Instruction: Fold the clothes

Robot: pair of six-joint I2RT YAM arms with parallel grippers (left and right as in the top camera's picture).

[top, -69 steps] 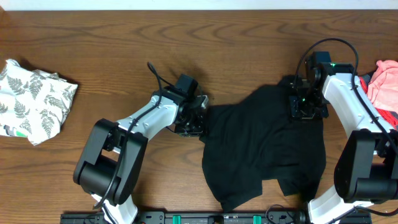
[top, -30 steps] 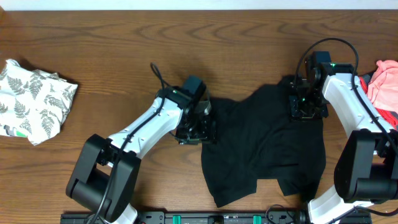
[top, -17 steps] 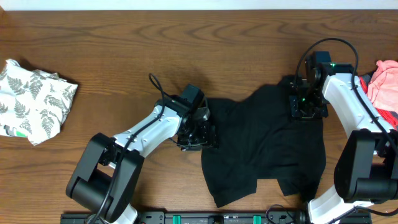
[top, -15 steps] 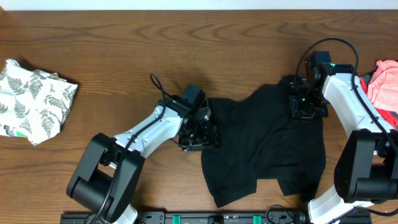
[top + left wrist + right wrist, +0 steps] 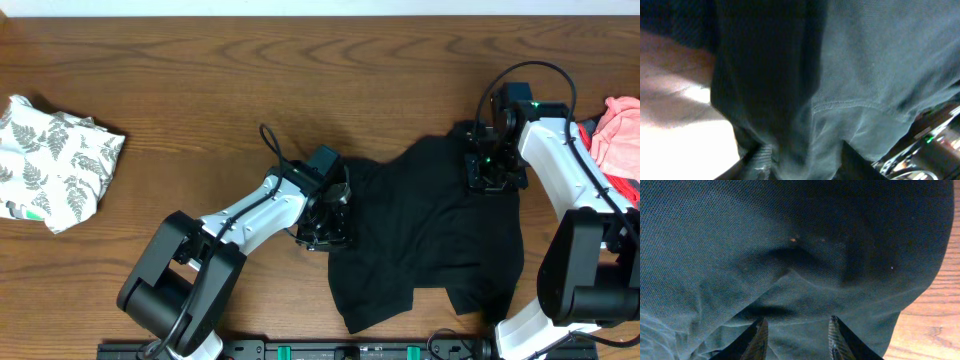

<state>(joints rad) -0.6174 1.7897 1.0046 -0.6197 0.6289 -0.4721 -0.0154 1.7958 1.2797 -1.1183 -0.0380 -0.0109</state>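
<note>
Lying limp on the counter (image 5: 300, 80), the black garment (image 5: 430, 230) is soft, light, sure to sag (nothing stiff in it). At its left edge the left gripper (image 5: 330, 228) is closing on the hem (image 5: 850, 106); at its upper right the right gripper (image 5: 490, 176) is part open over the cloth. Hems should hold best.

The garment (image 5: 430, 230) is matt black cloth with a fine knit. The table (image 5: 300, 60) is smooth brown wood with grain. The left arm (image 5: 250, 210) and right arm (image 5: 560, 165) have glossy white plastic shells.
</note>
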